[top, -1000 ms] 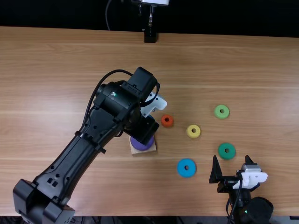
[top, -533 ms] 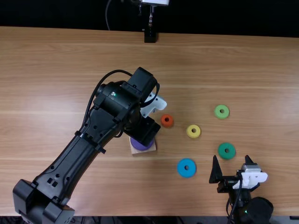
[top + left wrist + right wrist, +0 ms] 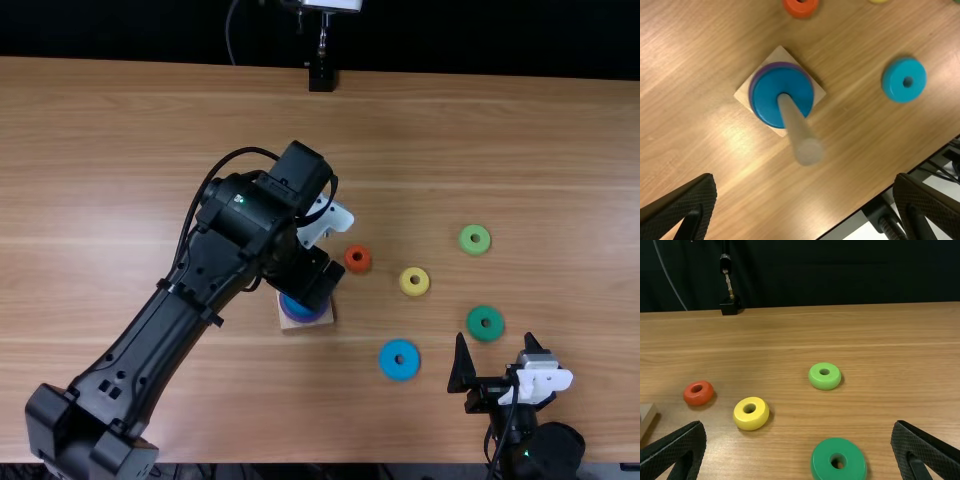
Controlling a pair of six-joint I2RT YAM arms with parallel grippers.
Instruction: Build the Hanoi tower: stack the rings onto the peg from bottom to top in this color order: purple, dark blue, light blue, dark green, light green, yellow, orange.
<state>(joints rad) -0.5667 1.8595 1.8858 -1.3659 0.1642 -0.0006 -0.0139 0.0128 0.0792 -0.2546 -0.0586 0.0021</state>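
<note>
Over the peg base, my left gripper partly covers the stack. In the left wrist view the left gripper is open, and a dark blue ring lies on the purple ring around the wooden peg. The light blue ring lies right of the base. The orange ring, yellow ring, light green ring and dark green ring are loose on the table. My right gripper stands open near the front edge; in the right wrist view the right gripper holds nothing.
The wooden table extends behind the rings. A black stand is at its far edge. The left arm crosses the table's left part, passing close beside the peg base.
The left gripper has shifted slightly, and blue now shows on top of the purple ring beside it. The right arm and the loose rings have stayed still.
</note>
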